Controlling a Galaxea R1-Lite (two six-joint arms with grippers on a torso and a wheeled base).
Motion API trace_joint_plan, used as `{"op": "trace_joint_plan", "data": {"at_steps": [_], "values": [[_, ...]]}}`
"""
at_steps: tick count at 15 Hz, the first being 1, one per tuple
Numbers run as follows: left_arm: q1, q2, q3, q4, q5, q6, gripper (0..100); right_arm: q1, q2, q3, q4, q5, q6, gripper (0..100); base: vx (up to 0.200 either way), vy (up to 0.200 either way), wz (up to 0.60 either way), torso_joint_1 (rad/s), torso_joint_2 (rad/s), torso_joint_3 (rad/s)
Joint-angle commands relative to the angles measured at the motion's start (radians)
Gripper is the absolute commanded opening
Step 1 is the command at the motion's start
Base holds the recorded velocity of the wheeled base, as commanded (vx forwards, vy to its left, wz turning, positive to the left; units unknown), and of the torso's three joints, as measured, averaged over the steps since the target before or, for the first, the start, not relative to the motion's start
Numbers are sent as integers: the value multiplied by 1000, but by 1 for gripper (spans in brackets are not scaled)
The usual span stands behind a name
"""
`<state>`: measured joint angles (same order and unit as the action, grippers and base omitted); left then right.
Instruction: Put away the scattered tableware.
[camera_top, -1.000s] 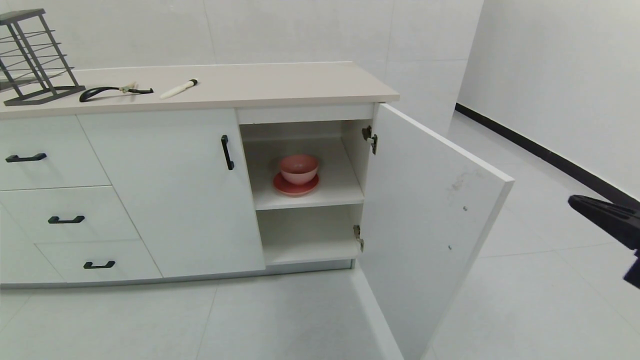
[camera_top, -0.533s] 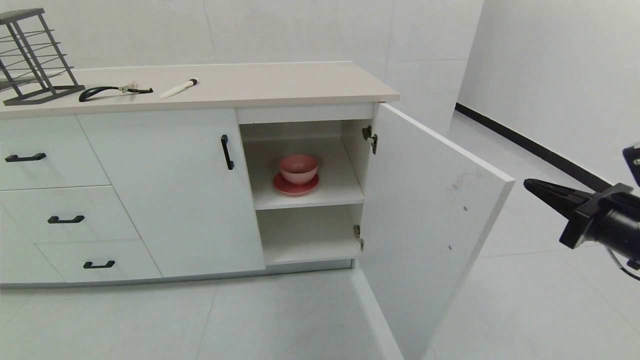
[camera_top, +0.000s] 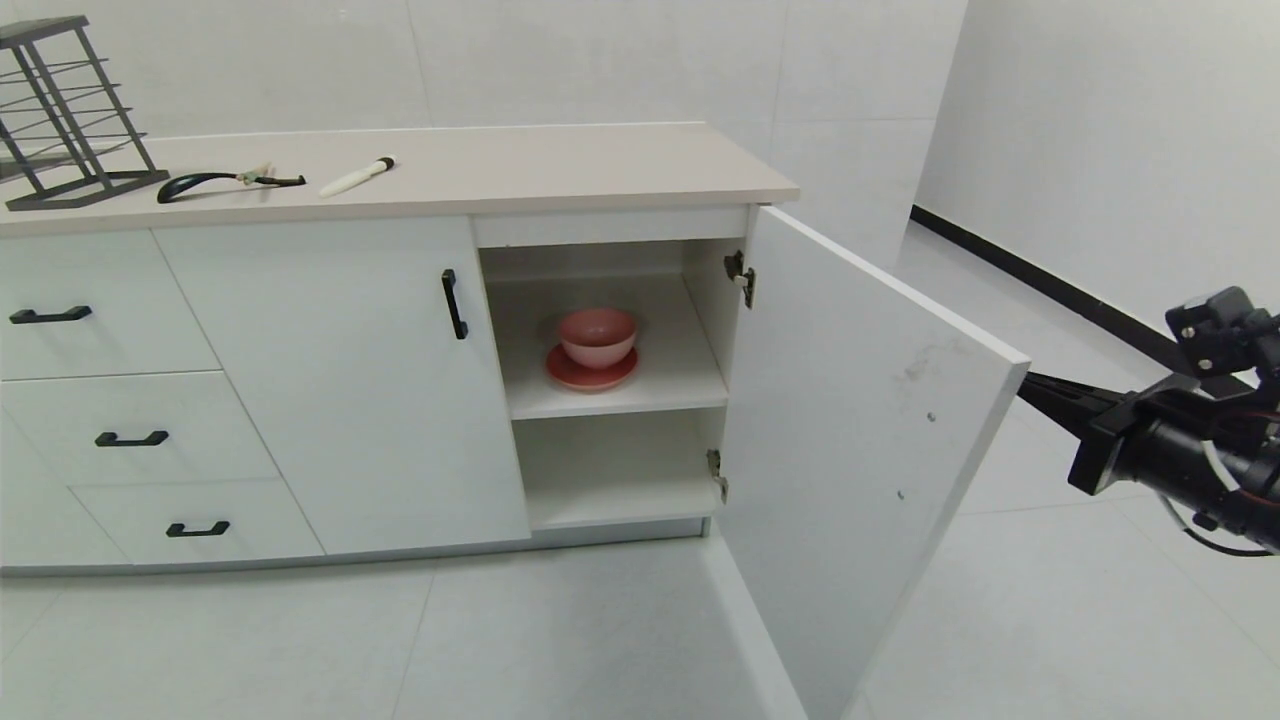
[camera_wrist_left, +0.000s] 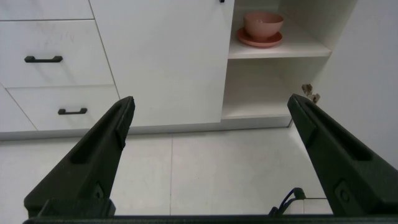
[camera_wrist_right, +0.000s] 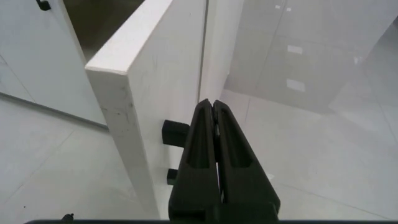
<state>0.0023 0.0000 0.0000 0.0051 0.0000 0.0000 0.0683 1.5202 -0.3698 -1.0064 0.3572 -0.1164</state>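
A pink bowl (camera_top: 597, 337) sits on a red plate (camera_top: 591, 372) on the upper shelf of the open cabinet; the pair also shows in the left wrist view as bowl (camera_wrist_left: 263, 23) and plate (camera_wrist_left: 259, 41). The cabinet's right door (camera_top: 850, 440) stands swung out. My right gripper (camera_top: 1032, 386) is shut and empty, its tip just behind the door's free edge. In the right wrist view that gripper (camera_wrist_right: 212, 106) points at the door's outer face (camera_wrist_right: 155, 81), close to its black handle (camera_wrist_right: 176, 132). My left gripper (camera_wrist_left: 211, 106) hangs open low over the floor, facing the cabinet.
On the countertop (camera_top: 560, 170) lie a black ladle (camera_top: 195, 183) and a white-handled utensil (camera_top: 357, 178), beside a wire rack (camera_top: 65, 110). The left door with its black handle (camera_top: 454, 304) is closed. Drawers (camera_top: 100, 440) fill the left side. Open floor lies in front.
My right gripper has moved left from the picture's right edge to the free edge of the open door. Bowl, plate and door have not moved.
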Motion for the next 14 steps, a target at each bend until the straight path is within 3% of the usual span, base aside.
{"op": "trace_joint_plan", "data": {"at_steps": [1, 8, 14], "values": [[1, 0, 0, 1, 0, 0, 100, 15, 5, -1, -6, 0, 0, 0, 0, 0, 0, 0, 0, 0], [1, 0, 0, -1, 0, 0, 100, 77, 11, 9, -35, 2, -2, 0, 0, 0, 0, 0, 0, 0], [1, 0, 0, -1, 0, -2, 100, 203, 5, 22, -35, -1, -3, 0, 0, 0, 0, 0, 0, 0]]}}
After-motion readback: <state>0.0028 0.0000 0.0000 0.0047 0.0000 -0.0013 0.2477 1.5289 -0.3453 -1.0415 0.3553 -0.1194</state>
